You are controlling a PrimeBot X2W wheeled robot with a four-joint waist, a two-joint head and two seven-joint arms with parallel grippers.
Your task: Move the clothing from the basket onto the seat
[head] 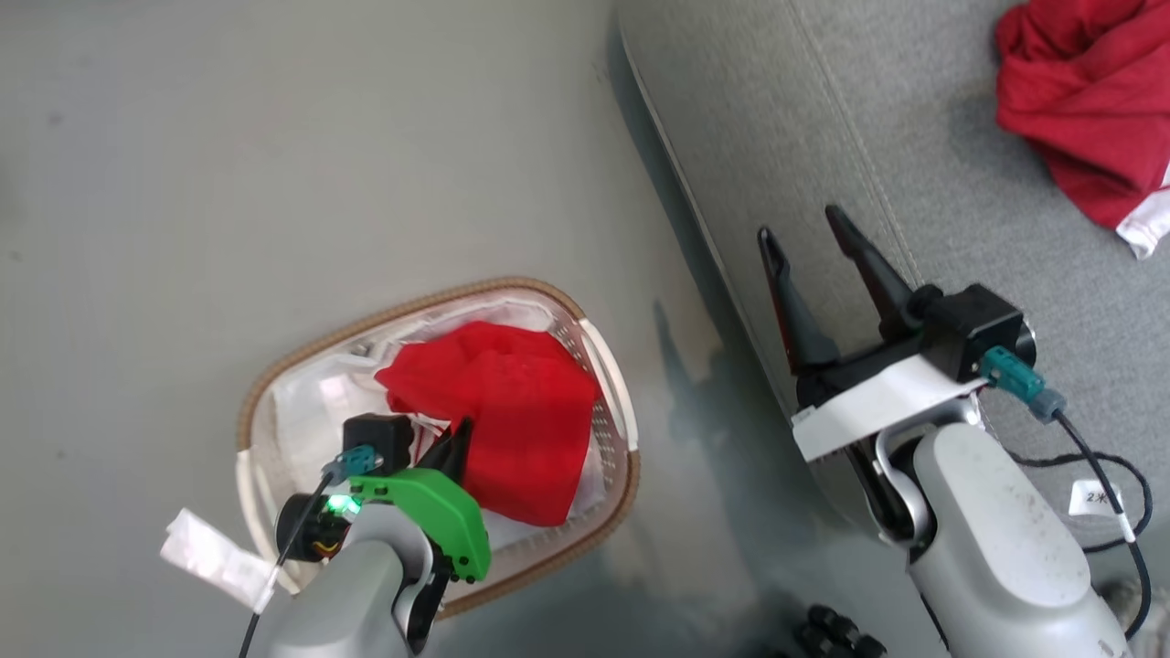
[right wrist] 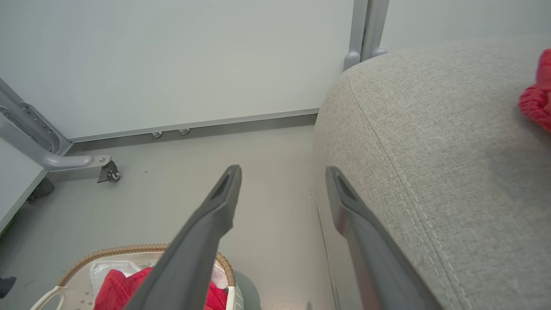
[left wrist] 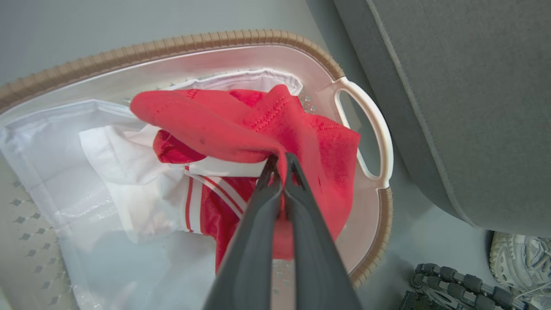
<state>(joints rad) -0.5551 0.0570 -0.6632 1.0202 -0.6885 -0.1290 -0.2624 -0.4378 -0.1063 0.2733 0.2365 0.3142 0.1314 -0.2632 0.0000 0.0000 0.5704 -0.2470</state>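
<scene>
One red garment [head: 1079,100] lies on the seat [head: 804,137], left hand [left wrist: 279,160] clamps the second garment [left wrist: 241,125] in the basket [left wrist: 172,43], right hand [head: 803,227] apart, empty.

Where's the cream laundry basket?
Head view, lower left: the oval cream plastic basket sits on the floor beside the grey fabric seat, with the left claw above it.

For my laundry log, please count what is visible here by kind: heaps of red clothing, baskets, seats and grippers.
Red clothing: 2 heaps
Basket: 1
Seat: 1
Grippers: 2, left gripper and right gripper
Total: 6
</scene>
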